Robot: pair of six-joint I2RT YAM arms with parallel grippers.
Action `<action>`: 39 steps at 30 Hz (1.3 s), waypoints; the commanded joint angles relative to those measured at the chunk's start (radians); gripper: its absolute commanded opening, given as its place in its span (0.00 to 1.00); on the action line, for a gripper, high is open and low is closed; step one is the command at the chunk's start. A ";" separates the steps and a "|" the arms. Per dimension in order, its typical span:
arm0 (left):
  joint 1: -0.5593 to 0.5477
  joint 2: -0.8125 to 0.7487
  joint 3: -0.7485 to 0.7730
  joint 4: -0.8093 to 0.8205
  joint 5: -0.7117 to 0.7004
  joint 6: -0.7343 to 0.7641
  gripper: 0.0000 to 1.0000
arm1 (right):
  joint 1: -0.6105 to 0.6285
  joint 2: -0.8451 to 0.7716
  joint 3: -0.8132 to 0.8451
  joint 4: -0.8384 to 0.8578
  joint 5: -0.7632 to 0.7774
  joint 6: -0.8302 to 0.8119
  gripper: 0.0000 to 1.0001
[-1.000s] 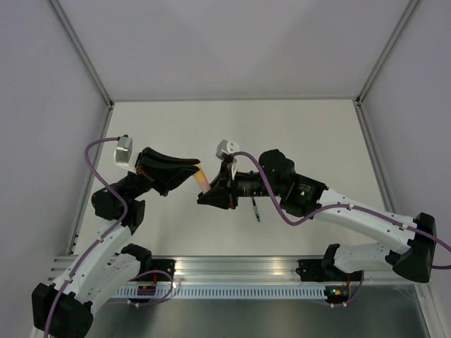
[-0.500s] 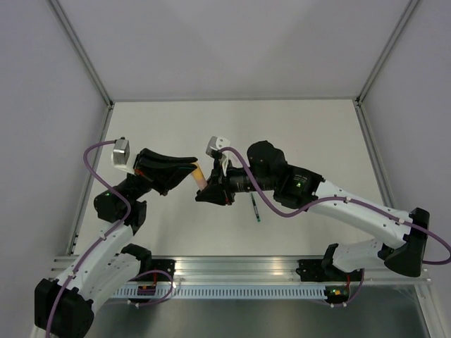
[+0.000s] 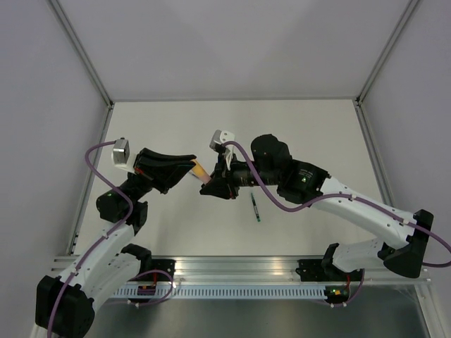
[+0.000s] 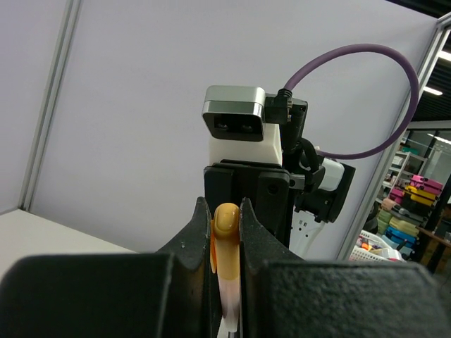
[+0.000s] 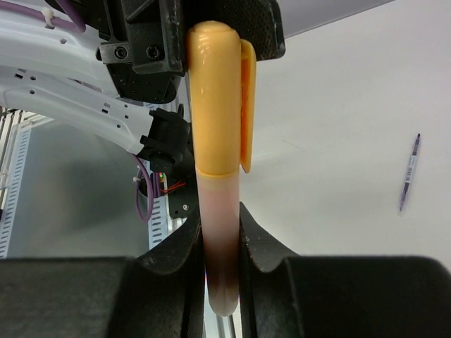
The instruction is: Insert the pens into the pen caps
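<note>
A pale orange pen (image 5: pixel 219 211) is held in the air between both grippers, with an orange-yellow pen cap (image 5: pixel 214 98) fitted over its end. My right gripper (image 5: pixel 220 236) is shut on the pen's bare barrel. My left gripper (image 4: pixel 226 211) is shut on the cap (image 4: pixel 226 227), and the pale barrel (image 4: pixel 232 299) runs out below it. In the top view the two grippers meet tip to tip, left (image 3: pixel 194 169) and right (image 3: pixel 211 186), with the orange pen (image 3: pixel 201 172) between them. A dark pen with a green end (image 3: pixel 256 208) lies on the table beside the right arm and another dark pen shows in the right wrist view (image 5: pixel 409 172).
The pale table (image 3: pixel 303 134) is boxed in by grey walls with metal posts (image 3: pixel 81 53) at the back corners. A slotted rail (image 3: pixel 232 289) and both arm bases run along the near edge. The right wrist camera (image 4: pixel 236 121) faces my left gripper closely.
The right gripper has moved a little toward the back, and its wrist has turned a little. The orange stretch showing between the two grippers is tilted more. The dark pen has not moved.
</note>
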 commanded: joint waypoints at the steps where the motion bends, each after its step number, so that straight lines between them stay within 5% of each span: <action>1: -0.033 0.016 -0.055 -0.070 0.308 -0.088 0.02 | -0.048 -0.063 0.138 0.415 0.132 -0.005 0.00; 21: -0.048 0.039 -0.089 -0.046 0.298 -0.073 0.02 | -0.074 0.046 0.217 0.420 0.117 0.020 0.00; 23: -0.048 0.011 -0.027 -0.137 0.286 -0.054 0.23 | -0.074 0.046 0.191 0.409 0.114 0.018 0.00; 24: -0.047 -0.003 0.035 -0.195 0.277 -0.006 0.49 | -0.076 0.048 0.172 0.392 0.100 0.012 0.00; 25: -0.045 -0.028 0.075 -0.352 0.245 0.028 0.55 | -0.074 0.040 0.149 0.383 0.085 0.014 0.00; 33: -0.041 -0.013 0.500 -0.961 0.096 0.412 0.89 | -0.125 -0.107 -0.228 0.299 0.143 -0.009 0.00; 36: -0.041 0.006 0.543 -1.092 0.054 0.512 1.00 | -0.148 -0.173 -0.309 0.247 0.261 0.024 0.00; 39: -0.042 0.011 0.482 -1.179 -0.013 0.542 1.00 | -0.148 -0.211 -0.429 0.236 0.403 0.060 0.00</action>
